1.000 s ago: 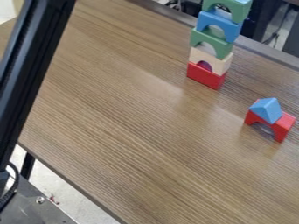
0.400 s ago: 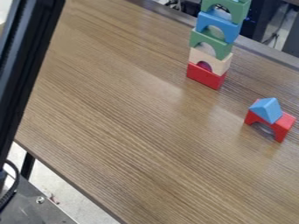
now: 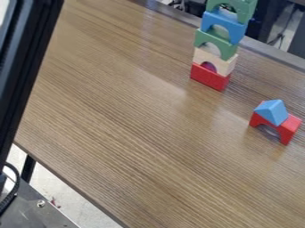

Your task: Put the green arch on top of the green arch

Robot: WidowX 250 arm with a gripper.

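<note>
Readable text: none | labels, brands: none legible | numbers: none legible | signs: none legible

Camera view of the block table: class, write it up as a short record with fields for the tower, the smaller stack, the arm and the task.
Surface: wood-grain table
Tower, bottom to top: red block, beige arch, lower green arch, blue arch, upper green arch
Tower top: at the view's upper edge; anything higher cannot be told
Smaller stack: blue triangular block on red arch
Arm: black arm, along the left side
Task check: blue arch separates the two green arches
</note>
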